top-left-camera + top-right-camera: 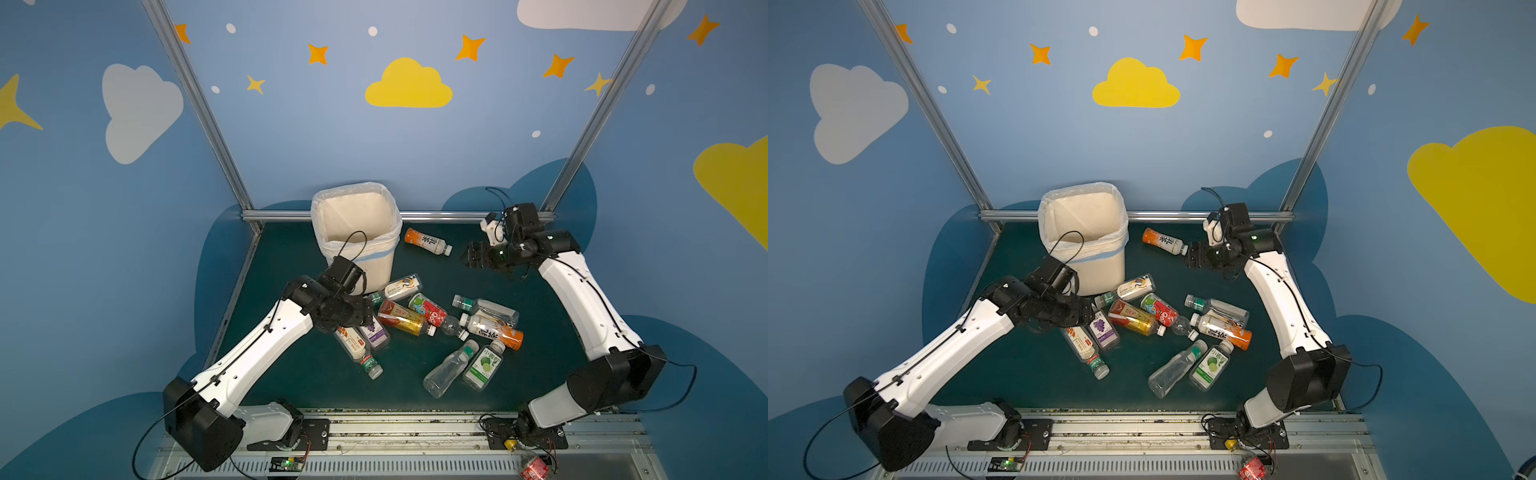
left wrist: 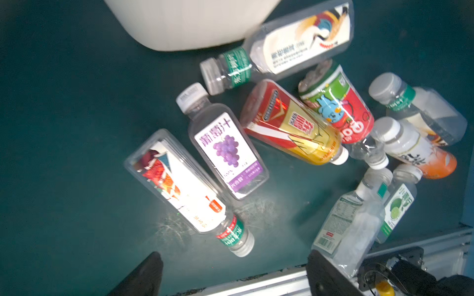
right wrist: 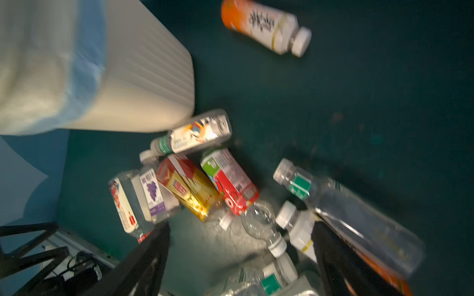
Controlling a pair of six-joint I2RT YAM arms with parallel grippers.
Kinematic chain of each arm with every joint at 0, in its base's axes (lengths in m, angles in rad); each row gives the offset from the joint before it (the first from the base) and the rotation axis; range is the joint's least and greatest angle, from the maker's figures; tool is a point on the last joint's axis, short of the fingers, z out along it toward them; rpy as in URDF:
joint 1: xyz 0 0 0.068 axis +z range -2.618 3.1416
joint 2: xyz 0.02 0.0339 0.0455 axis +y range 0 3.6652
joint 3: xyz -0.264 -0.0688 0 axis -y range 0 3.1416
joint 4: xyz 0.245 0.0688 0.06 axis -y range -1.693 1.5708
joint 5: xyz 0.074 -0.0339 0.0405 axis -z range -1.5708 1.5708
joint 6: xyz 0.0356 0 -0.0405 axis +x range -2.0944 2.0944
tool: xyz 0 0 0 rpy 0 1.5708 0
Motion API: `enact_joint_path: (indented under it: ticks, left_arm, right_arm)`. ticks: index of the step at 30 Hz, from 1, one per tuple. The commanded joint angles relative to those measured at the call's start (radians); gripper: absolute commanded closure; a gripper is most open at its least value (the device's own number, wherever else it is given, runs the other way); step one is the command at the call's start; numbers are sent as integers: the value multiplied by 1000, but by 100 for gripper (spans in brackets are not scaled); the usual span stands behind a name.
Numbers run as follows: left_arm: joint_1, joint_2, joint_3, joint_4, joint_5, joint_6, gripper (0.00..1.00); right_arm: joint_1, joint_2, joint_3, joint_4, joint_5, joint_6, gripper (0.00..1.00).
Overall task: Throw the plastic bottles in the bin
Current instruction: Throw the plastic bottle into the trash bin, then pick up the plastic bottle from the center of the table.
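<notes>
Lying loose: ten plastic bottles [image 1: 402, 318]; one bin [image 1: 376, 272] standing.

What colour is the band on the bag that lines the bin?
Light blue; the band shows best in the right wrist view.

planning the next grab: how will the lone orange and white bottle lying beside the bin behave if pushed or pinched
The orange and white bottle lies on its side, apart from the other bottles, and looks round, so a sideways nudge would probably roll it. Its sleeve hides the contents, so weight is unclear. The smooth sleeve could slip in a pinch.
</notes>
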State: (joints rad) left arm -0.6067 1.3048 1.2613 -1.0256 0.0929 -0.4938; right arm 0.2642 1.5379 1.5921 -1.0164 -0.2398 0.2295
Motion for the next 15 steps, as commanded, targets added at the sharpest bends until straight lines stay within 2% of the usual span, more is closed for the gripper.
enact_joint_path:
  ticks: [1, 4, 10, 12, 15]
  left_arm:
    - [-55, 53, 66, -25, -7, -28, 15]
    - [-105, 106, 121, -57, -10, -32, 16]
    - [-146, 156, 144, -13, 25, -43, 15]
    - [-148, 146, 137, 10, 39, -52, 15]
    - [-147, 125, 127, 22, 38, -56, 15]
  right_arm:
    - [-11, -80, -50, -88, 19, 6, 18]
    - [-20, -86, -81, -197, 48, -5, 24]
    - [-24, -105, -200, -246, 232, -16, 25]
    - [-24, -91, -212, -261, 253, -22, 27]
    - [-21, -76, -231, -281, 214, -43, 35]
